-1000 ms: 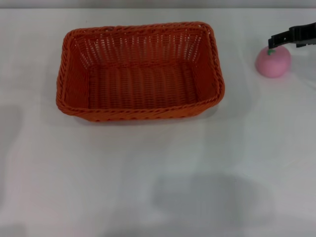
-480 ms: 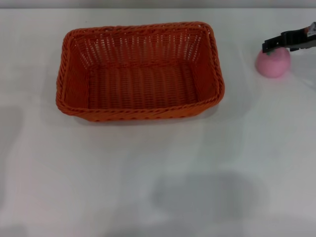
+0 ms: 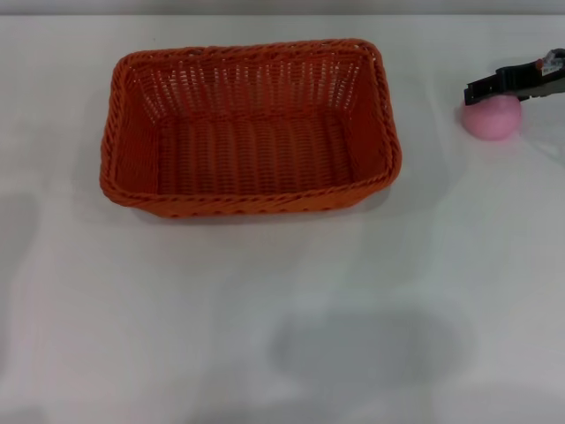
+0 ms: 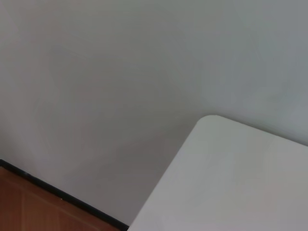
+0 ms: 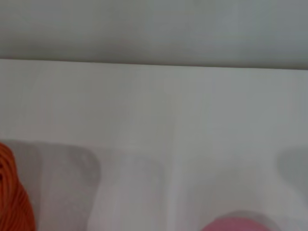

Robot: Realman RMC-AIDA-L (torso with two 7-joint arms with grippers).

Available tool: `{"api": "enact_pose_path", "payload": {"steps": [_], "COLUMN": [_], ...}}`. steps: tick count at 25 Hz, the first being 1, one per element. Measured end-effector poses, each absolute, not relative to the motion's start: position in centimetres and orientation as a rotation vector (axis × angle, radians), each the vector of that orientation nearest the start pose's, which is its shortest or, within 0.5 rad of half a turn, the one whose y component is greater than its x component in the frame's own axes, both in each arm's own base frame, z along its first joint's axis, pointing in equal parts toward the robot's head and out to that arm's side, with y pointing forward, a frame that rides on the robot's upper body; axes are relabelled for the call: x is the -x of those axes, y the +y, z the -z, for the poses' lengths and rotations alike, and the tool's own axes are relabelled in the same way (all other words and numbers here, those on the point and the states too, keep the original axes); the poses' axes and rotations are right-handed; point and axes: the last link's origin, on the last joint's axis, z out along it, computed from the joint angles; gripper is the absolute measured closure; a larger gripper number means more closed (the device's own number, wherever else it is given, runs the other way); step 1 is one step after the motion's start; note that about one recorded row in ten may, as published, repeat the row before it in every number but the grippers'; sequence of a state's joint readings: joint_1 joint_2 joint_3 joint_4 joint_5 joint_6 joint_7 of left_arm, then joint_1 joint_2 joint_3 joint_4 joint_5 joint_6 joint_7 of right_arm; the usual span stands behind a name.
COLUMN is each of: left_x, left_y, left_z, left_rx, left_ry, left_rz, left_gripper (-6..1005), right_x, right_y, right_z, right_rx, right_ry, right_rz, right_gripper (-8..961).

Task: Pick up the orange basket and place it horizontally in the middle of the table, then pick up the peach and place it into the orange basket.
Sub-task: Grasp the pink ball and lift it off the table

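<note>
Head view: your right claw (image 3: 481, 91) is hovering over the peach (image 3: 493, 119), which is sitting on the desk (image 3: 265, 309) well right of the orange basket (image 3: 250, 128); can't tell if it's gripping. Right wrist: peach (image 5: 238, 224) peeking in.

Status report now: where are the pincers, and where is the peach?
Right pincer over the small pink toy peach, far right of the white table. Large orange woven basket centred, empty. Left pincer out of sight. Nothing between.

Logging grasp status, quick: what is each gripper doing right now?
Left gripper: not in view.
Right gripper: over the peach on the table; open or shut cannot be told.
</note>
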State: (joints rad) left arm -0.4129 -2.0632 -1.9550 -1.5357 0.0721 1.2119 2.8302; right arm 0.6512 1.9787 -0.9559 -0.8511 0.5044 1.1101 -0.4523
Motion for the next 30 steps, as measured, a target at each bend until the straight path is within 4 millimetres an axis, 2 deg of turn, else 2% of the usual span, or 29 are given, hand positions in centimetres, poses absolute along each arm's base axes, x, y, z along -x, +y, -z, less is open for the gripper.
{"api": "enact_pose_path", "payload": {"steps": [6,21,27,30], "left_x": [27.4,27.6,27.6,27.8], "left_y": [37.3,37.1,37.0,36.8], "left_z": [-14.3,-14.3,-14.2,-14.2], "left_rx": [1.253,1.250,1.250,1.248], "left_ry": [-1.380,-1.390,-1.391,-1.396], "left_rz": [-0.061,-0.077,-0.081,-0.084], "left_gripper": [334,334,335,335], "right_x": [-30.9,-31.1,-31.3,-31.3], "right_y": [41.2,41.3,41.1,41.1], "right_z": [-5.2,-4.8,-5.1,-5.3], "right_rx": [1.931,1.930,1.921,1.917], "right_ry": [1.499,1.513,1.524,1.533], "right_rz": [0.138,0.155,0.151,0.144], "right_gripper": [192,226,460,494]}}
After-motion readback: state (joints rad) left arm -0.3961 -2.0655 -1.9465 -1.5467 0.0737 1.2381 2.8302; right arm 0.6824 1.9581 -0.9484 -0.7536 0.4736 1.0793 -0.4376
